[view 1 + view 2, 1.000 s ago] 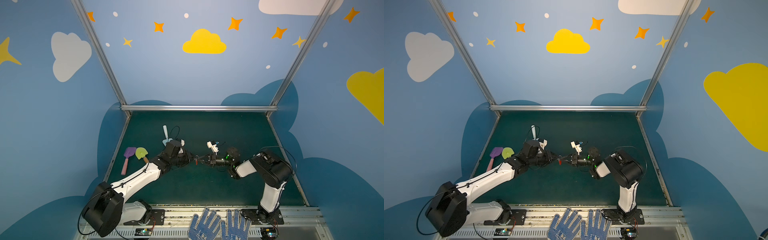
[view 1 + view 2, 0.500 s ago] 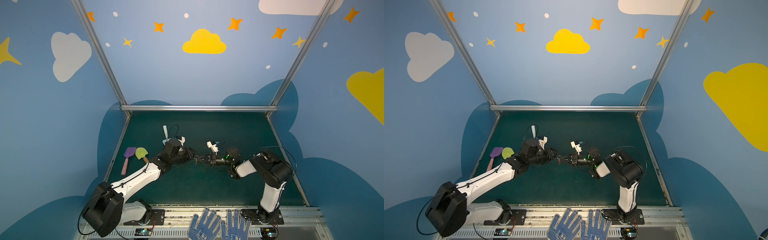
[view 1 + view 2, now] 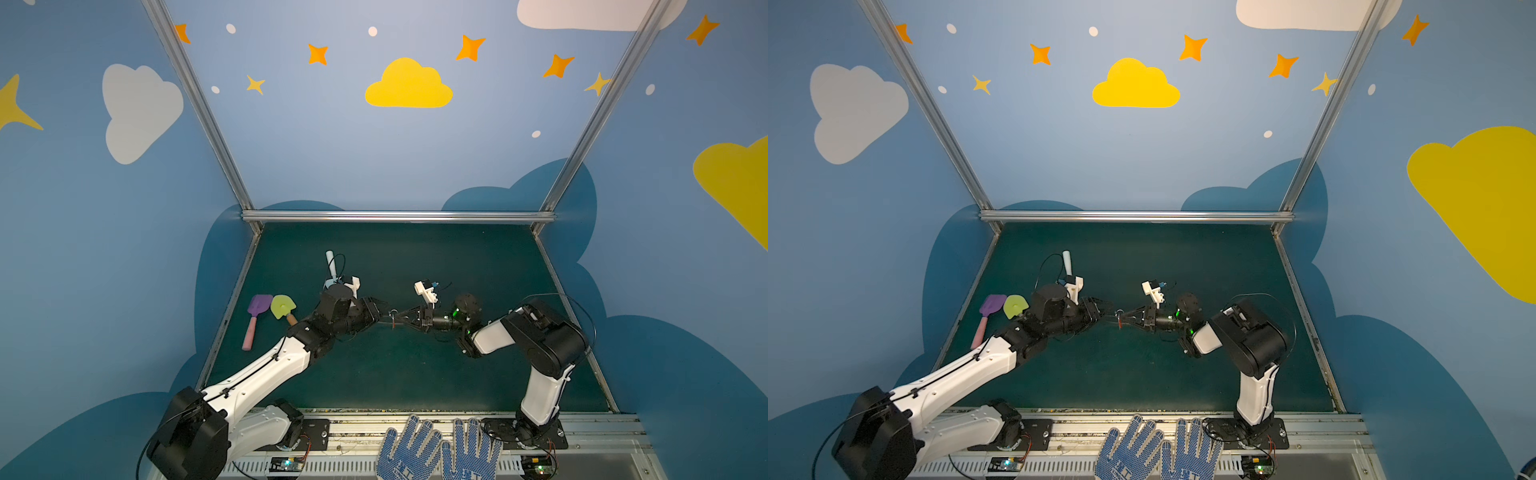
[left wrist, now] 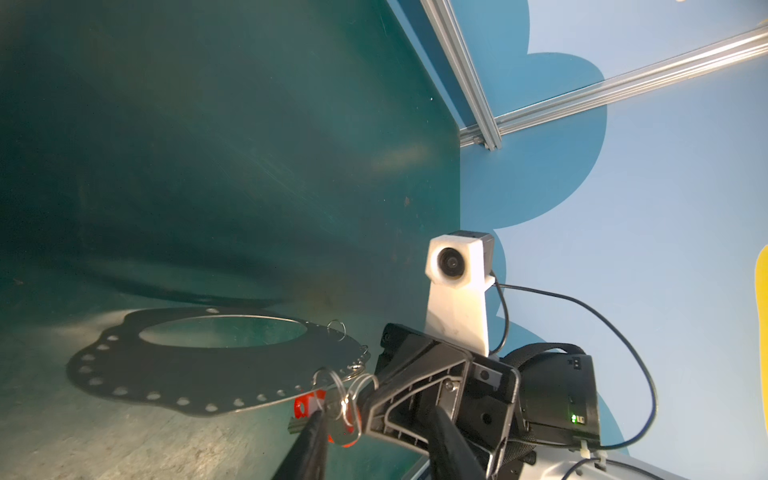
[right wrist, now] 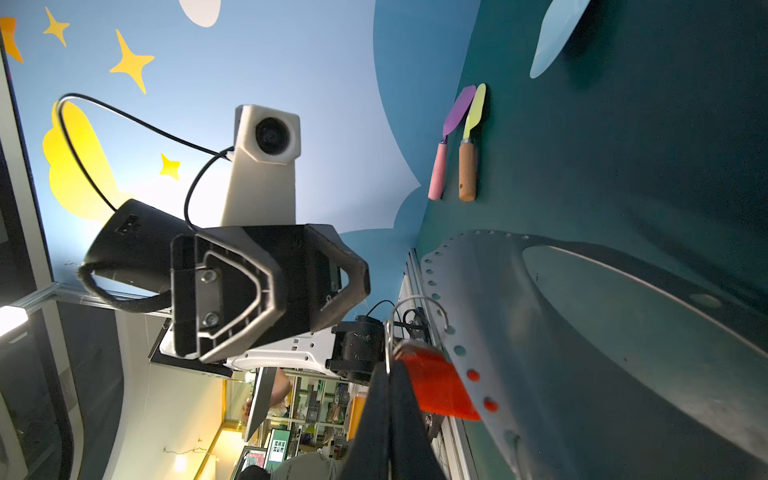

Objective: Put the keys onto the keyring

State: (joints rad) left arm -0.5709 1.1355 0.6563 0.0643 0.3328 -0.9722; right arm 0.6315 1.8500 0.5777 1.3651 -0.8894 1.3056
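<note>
— A top view: how far along?
— Mid-frame, your left gripper (image 3: 380, 311) and right gripper (image 3: 397, 321) meet tip to tip. The small silver metal key with a red-orange plastic head (image 3: 1120, 323) is a red speck between them.
— Left wrist view?
— Lower middle: the key hangs at the rim of the flat grey oval keyring plate (image 4: 133, 370), beside a small silver wire ring (image 4: 330, 384). Your left fingers (image 4: 307, 453) stand apart, gripping nothing.
— Right wrist view?
— Bottom centre: right jaws pinched shut, seemingly on the wire ring. Threading looks nearly done, but you cannot tell whether the ring passes through the key.
</note>
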